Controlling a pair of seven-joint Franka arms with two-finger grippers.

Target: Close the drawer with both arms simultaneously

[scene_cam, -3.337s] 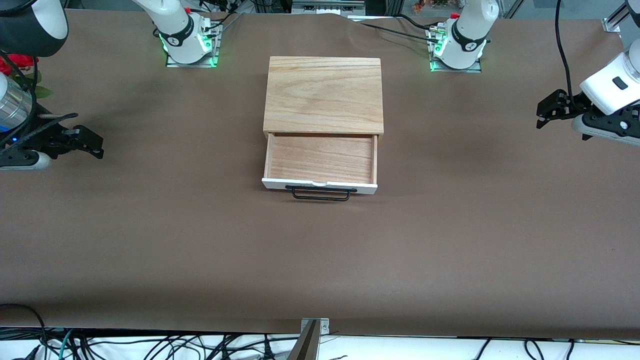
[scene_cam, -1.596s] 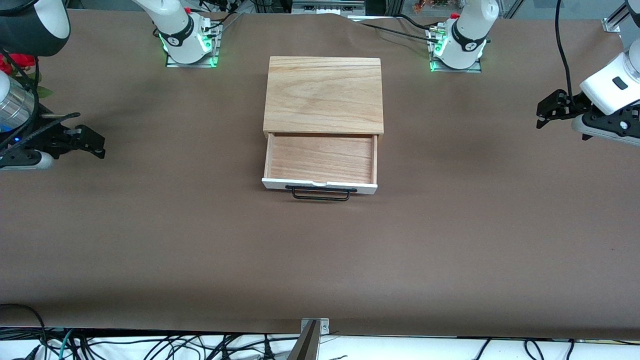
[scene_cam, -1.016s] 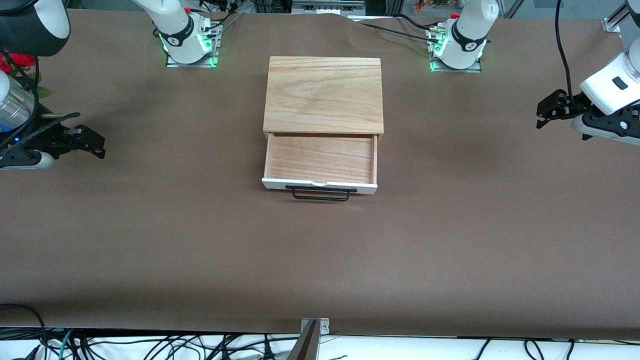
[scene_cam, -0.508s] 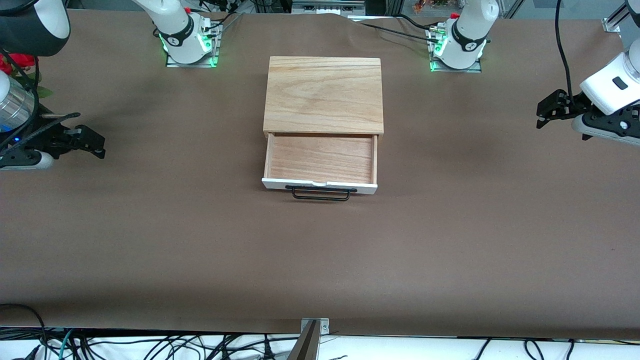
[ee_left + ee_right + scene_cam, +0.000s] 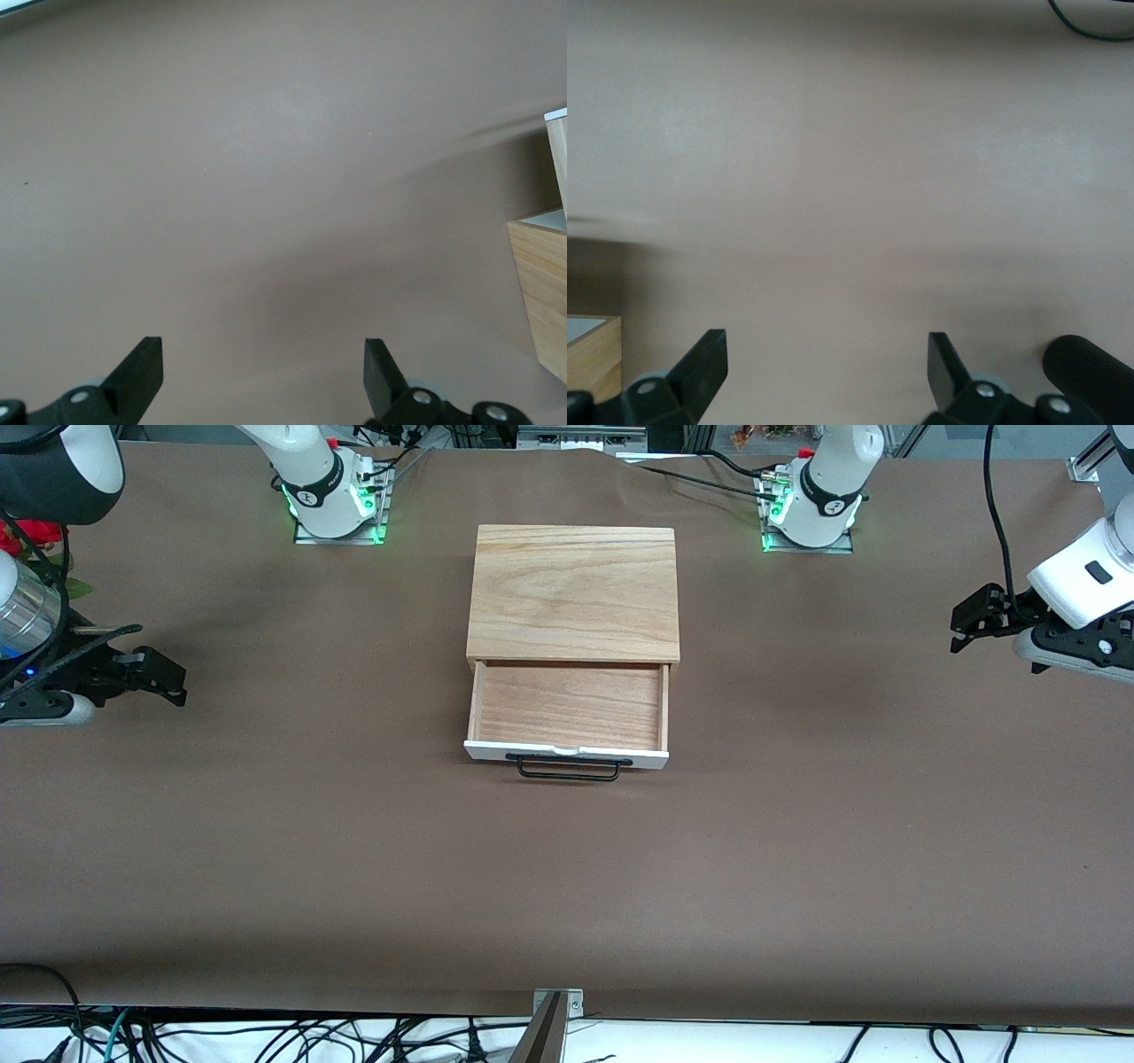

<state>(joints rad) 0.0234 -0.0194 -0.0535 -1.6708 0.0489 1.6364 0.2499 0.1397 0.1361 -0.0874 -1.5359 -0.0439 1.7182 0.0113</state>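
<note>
A wide table (image 5: 797, 850) is covered from edge to edge by a plain brown sheet, slightly rippled at the edge where the arms are mounted. A small wooden box (image 5: 573, 593) is set directly on it, midway between the two arm bases, with its drawer (image 5: 567, 713) pulled out toward the front camera. The two metal base plates, one under the right arm (image 5: 338, 533) and one under the left arm (image 5: 808, 543), are fixed on the same surface.
</note>
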